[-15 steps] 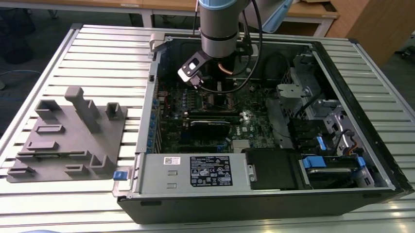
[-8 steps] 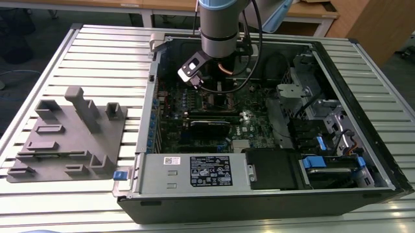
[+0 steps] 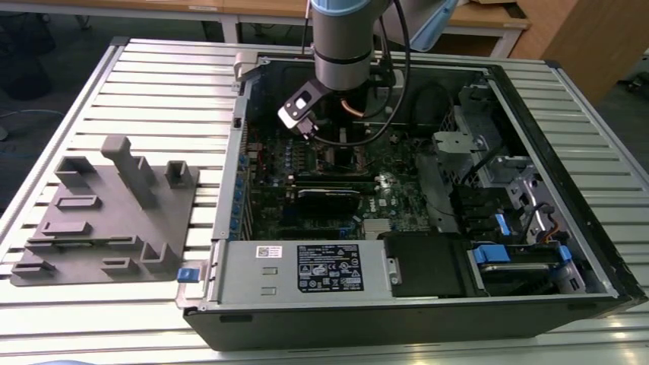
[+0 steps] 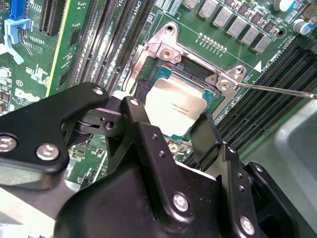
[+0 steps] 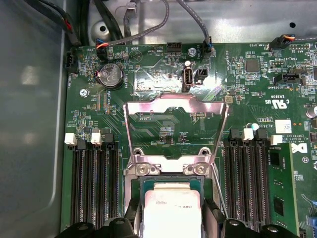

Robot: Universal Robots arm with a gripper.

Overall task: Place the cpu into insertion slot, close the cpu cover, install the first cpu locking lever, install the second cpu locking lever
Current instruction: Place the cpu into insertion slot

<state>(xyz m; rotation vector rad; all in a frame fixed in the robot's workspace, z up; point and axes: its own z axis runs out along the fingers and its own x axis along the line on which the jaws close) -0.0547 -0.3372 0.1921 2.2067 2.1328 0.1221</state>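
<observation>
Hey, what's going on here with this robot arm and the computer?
A robot arm is reaching down into an open computer case. Its gripper is right at the cpu, which lies in or just above the insertion slot on the green motherboard. The cpu cover is swung open away from the socket, so nothing is closed over the chip yet.

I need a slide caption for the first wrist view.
The pincer is at the cpu, over the insertion slot; the cpu cover stands open.
</observation>
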